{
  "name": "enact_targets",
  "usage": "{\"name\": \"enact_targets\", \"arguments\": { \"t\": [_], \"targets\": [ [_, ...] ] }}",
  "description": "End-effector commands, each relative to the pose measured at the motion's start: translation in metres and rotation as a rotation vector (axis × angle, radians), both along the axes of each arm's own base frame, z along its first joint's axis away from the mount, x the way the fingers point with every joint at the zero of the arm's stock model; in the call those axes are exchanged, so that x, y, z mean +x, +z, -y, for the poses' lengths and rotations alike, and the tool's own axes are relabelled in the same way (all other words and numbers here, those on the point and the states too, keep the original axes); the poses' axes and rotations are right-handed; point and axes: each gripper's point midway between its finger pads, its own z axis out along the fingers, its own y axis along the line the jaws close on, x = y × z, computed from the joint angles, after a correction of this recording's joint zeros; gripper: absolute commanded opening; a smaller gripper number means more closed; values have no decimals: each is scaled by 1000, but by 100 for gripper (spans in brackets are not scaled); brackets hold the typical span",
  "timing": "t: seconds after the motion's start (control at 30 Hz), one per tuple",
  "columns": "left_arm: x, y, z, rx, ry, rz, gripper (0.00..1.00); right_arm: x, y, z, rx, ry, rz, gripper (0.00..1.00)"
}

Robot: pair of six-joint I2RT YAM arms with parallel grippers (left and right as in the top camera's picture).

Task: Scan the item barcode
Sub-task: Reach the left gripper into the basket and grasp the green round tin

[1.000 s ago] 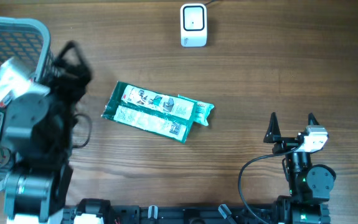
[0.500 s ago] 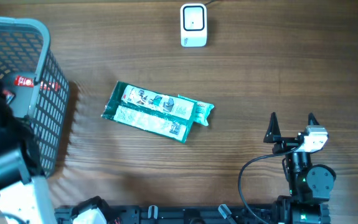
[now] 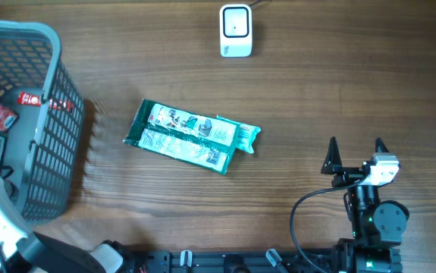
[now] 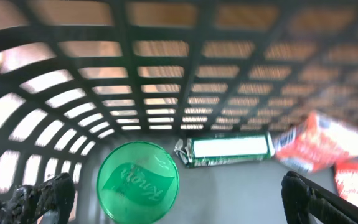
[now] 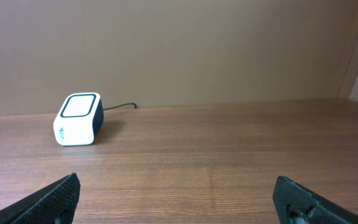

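You have the green packet (image 3: pixel 191 136) lying flat on the surface (image 3: pixel 316 91), well apart from the white scanner (image 3: pixel 235 30); your left end effector (image 4: pixel 179 202) stands fingers apart, empty, inside the basket (image 3: pixel 47 114) above a green lid (image 4: pixel 137 180); your right end effector (image 3: pixel 355 144) fingers apart, empty.

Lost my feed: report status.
Left end effector, right end effector: open, empty. Green foil packet flat mid-table, ungripped. White box scanner unobstructed.
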Motion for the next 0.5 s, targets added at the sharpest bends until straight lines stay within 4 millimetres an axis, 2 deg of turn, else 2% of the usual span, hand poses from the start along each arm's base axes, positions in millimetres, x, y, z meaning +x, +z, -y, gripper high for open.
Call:
{"name": "enact_targets", "arguments": {
  "t": [0.0, 0.17, 0.47],
  "targets": [
    [15, -6, 2, 2, -323, -133, 100, 0, 1, -3, 5, 14, 6, 100],
    [12, -10, 5, 4, -395, -206, 100, 0, 1, -3, 5, 15, 6, 100],
    [-4, -41, -2, -90, -360, -250, 100, 0, 1, -3, 6, 15, 6, 100]
  ]
}}
